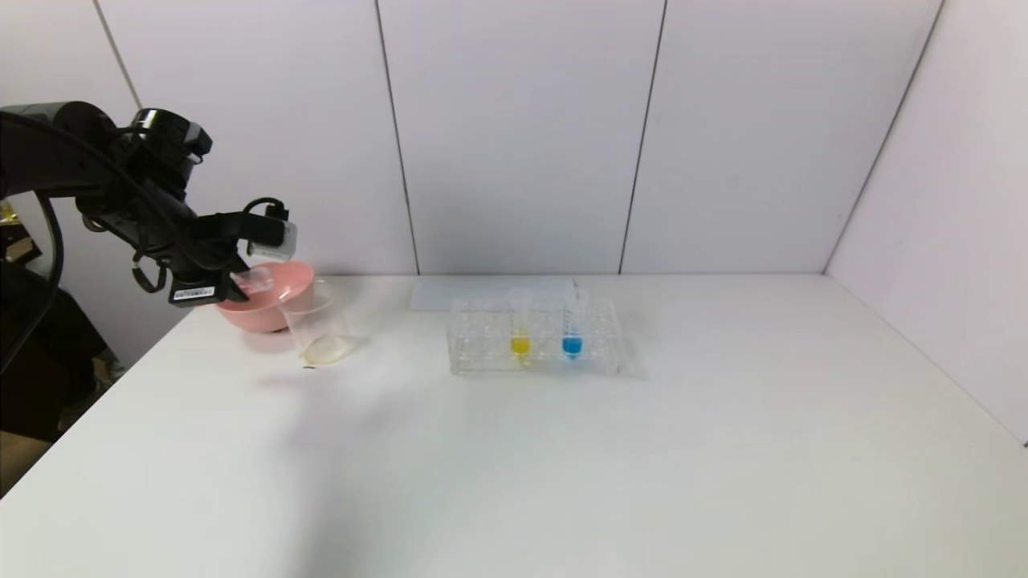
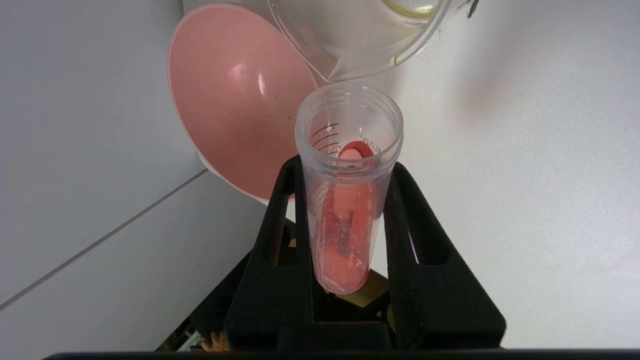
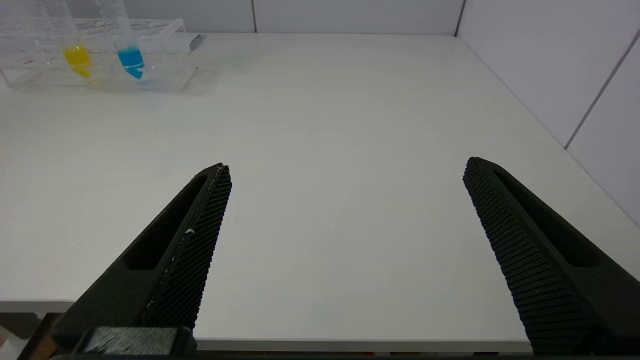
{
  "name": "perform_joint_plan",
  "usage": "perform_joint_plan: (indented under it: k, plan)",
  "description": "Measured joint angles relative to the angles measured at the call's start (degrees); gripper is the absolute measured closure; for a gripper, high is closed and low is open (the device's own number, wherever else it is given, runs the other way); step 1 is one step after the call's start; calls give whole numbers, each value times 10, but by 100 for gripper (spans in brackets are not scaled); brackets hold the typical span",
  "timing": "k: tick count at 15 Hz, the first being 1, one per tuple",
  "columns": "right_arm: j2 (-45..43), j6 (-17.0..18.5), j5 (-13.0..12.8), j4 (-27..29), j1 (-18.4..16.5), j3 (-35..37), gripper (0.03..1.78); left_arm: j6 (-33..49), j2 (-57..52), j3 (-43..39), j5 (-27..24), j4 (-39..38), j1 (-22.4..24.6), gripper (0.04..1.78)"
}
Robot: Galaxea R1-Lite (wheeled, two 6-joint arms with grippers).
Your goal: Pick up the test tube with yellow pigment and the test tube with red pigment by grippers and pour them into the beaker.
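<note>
My left gripper (image 1: 241, 277) is shut on the test tube with red pigment (image 2: 345, 200) and holds it tilted at the table's far left. The tube's open mouth points at the rim of the clear beaker (image 1: 317, 325), and red liquid lies along its inside up to the mouth. The beaker (image 2: 360, 40) shows a faint yellowish tint at its bottom. The test tube with yellow pigment (image 1: 520, 333) stands upright in the clear rack (image 1: 482, 353) at mid table. My right gripper (image 3: 345, 175) hangs open and empty over the table's near edge.
A pink bowl (image 1: 265, 309) sits right behind the beaker, under my left gripper. A tube with blue liquid (image 1: 572, 337) stands in the rack beside the yellow one. White walls close the table (image 1: 514, 466) at the back and right.
</note>
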State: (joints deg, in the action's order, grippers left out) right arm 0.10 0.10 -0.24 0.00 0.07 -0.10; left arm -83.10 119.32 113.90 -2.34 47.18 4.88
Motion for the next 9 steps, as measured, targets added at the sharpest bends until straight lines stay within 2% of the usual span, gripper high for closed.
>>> perform_joint_plan:
  k: [9]
  plan:
    - [0,0,0,0,0,0,11,-5,0,0,43,-7,-22,138]
